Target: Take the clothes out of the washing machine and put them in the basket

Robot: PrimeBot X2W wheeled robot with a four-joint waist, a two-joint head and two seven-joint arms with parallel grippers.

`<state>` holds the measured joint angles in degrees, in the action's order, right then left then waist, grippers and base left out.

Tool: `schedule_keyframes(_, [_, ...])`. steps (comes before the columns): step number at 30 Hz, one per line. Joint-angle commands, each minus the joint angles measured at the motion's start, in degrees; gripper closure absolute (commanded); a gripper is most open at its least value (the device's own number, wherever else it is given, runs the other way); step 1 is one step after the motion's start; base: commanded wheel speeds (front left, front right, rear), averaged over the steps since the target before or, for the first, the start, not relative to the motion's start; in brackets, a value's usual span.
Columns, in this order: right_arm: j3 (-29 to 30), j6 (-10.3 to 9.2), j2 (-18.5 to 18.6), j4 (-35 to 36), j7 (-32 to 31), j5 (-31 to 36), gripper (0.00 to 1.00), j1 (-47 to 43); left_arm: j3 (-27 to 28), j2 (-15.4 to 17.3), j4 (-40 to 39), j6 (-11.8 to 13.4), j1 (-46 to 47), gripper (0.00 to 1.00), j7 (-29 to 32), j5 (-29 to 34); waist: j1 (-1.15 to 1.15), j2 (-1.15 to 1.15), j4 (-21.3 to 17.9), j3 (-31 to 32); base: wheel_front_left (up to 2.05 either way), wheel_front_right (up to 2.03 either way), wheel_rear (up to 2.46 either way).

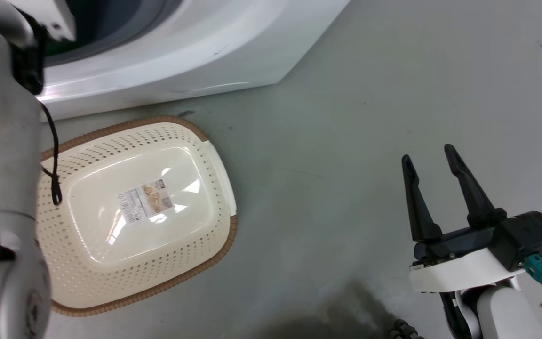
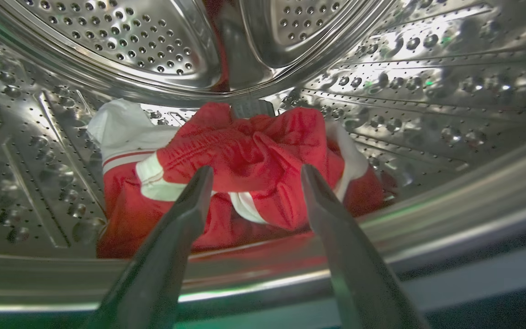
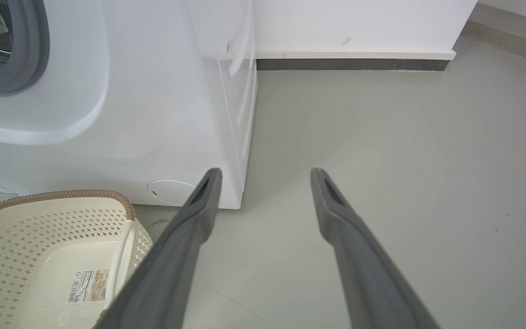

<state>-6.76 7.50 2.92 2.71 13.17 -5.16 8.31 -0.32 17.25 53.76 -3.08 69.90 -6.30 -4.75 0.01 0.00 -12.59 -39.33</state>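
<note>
The left gripper (image 2: pixel 256 174) is hanging wide open, empty, just before the clothes (image 2: pixel 249 146), which are lying bunched low in the drum (image 2: pixel 107 41). It should be straddling the raised red fold deeply before closing. The right gripper (image 1: pixel 428 155) is idling open, apart from the basket (image 1: pixel 195 254).

**Right wrist view: fingers spread, floor beyond**

The right end effector (image 3: pixel 265 173) has its two dark fingers held apart with nothing between them. The grey floor (image 3: pixel 404 183) lies past them. The white washing machine (image 3: pixel 153 114) stands at upper left, with its grey porthole rim (image 3: pixel 32 55) at the frame edge. The cream basket (image 3: pixel 39 224) sits on the floor at lower left, close before the machine. A paper label (image 3: pixel 88 285) lies on the basket's bottom.
</note>
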Motion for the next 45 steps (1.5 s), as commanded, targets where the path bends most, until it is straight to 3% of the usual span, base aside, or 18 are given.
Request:
schedule_keyframes(1, [-0.2,-0.02,-0.1,-0.2,0.5,-0.4,0.00,1.0,-0.1,0.6,0.3,-0.1,1.2,0.00,0.4,-0.1,-0.01,0.00,-0.9,-0.8,0.00,0.00,0.00])
schedule_keyframes(12, [-3.0,-0.02,-0.1,-2.8,1.7,-3.1,0.00,2.5,-1.5,5.6,8.7,-1.9,13.4,0.00,16.6,-0.1,-0.01,0.00,-6.0,-3.6,0.00,0.00,0.00])
schedule_keyframes(25, [-5.6,-0.03,-0.1,-3.5,2.1,-5.8,0.00,3.0,-2.7,9.7,13.5,0.9,18.3,0.00,37.6,0.1,-0.01,0.00,-9.5,-5.9,0.00,0.00,0.00])
schedule_keyframes(26, [-5.6,-0.02,-0.1,-3.5,2.1,-5.9,0.00,3.0,-2.5,9.7,13.7,1.1,18.2,0.09,39.0,-0.2,-0.01,0.00,-9.6,-5.9,0.00,0.00,0.00])
schedule_keyframes(28, [-5.6,-0.03,-0.1,-3.3,2.1,-6.2,0.00,3.1,-2.6,9.8,12.8,1.8,18.2,1.00,39.9,-0.2,-0.01,0.00,-9.7,-6.0,0.00,0.00,0.00])
schedule_keyframes(35, [-6.0,-0.02,-0.1,-3.6,2.1,-6.7,0.00,3.5,-2.5,9.9,7.5,3.8,15.4,1.00,36.8,-1.0,-0.01,0.00,-9.8,-5.5,0.00,0.00,0.00])
schedule_keyframes(45, [-4.5,-0.02,0.0,-4.7,2.1,-5.9,0.00,3.1,-2.0,8.7,-0.3,3.9,5.2,1.00,19.8,-2.7,-0.01,0.00,-8.2,-0.3,0.00,0.00,0.00])
